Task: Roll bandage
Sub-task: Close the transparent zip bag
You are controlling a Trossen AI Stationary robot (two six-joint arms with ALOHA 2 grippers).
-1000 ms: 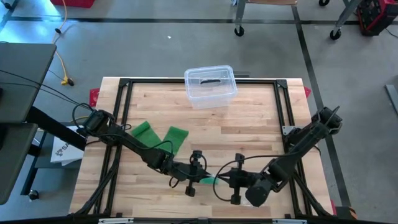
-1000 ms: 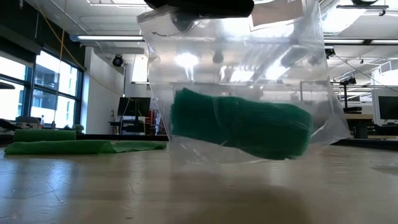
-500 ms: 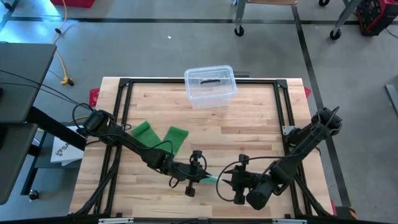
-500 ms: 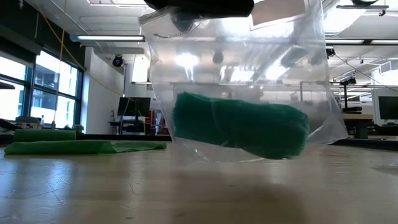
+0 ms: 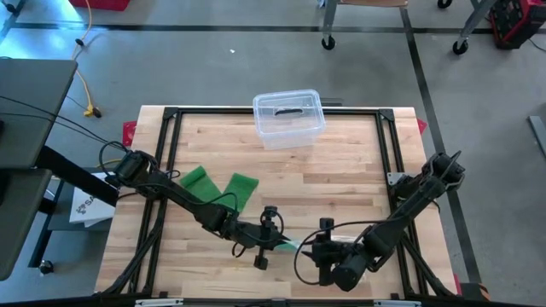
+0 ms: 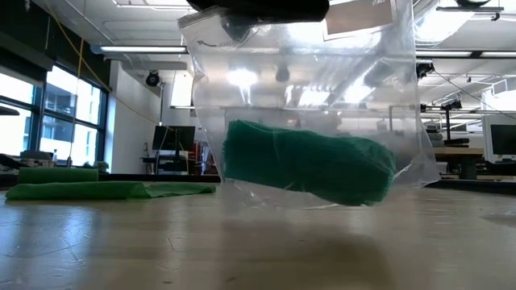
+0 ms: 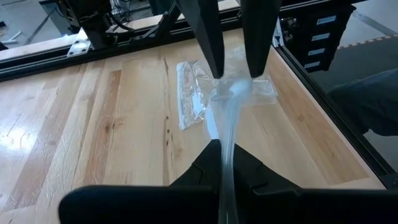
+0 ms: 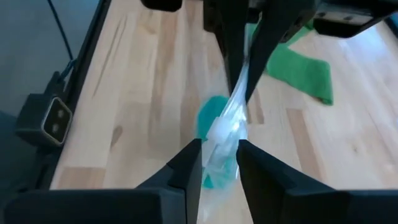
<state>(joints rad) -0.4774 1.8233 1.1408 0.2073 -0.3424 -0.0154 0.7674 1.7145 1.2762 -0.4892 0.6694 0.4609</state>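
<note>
Bandage roll (image 6: pixel 310 167) sits bagged (sealing stage, we judge): left gripper (image 5: pixel 271 243) pinches the bag (image 6: pixel 306 113) closed; right gripper (image 5: pixel 317 251), part-open around its edge, must close next.

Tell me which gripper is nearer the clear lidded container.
Left. The left gripper sits slightly closer to the clear container; the right gripper is farther toward the near edge.
</note>
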